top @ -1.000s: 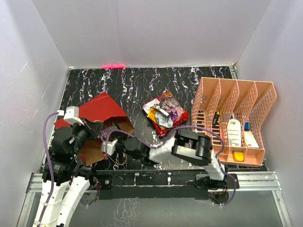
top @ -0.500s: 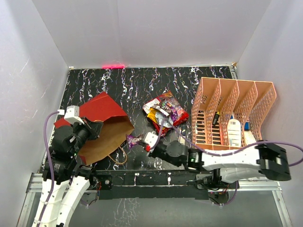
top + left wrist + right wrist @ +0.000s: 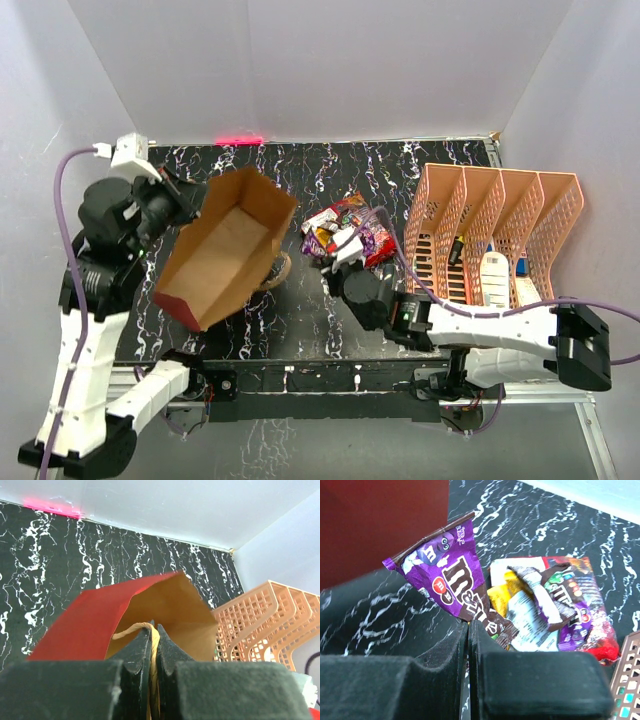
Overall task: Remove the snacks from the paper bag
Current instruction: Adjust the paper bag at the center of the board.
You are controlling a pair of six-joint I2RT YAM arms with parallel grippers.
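The purple packet [image 3: 452, 585] is pinched by its lower corner in my right pincer [image 3: 469, 630], whose jaws are closed tight on the foil. Its long axis runs up and away to the left of my fingertips. It is out of the bag and hangs just short of the heap of snacks [image 3: 545, 605], which lies a little ahead and to the right of the tips, near the middle of the desk [image 3: 300, 170] and just left of the file rack [image 3: 500, 210]. I judge the drop calls for a small carry forward and right, and my right arm is much the nearer one to that heap.

The paper bag [image 3: 225, 255] hangs tilted above the left half of the desk, with its mouth turned upward. No packet shows in the brown inside that I can see. My left pincer [image 3: 154, 640] is closed on its cord handle [image 3: 131, 629] and holds it up near the left edge, well apart from the heap.
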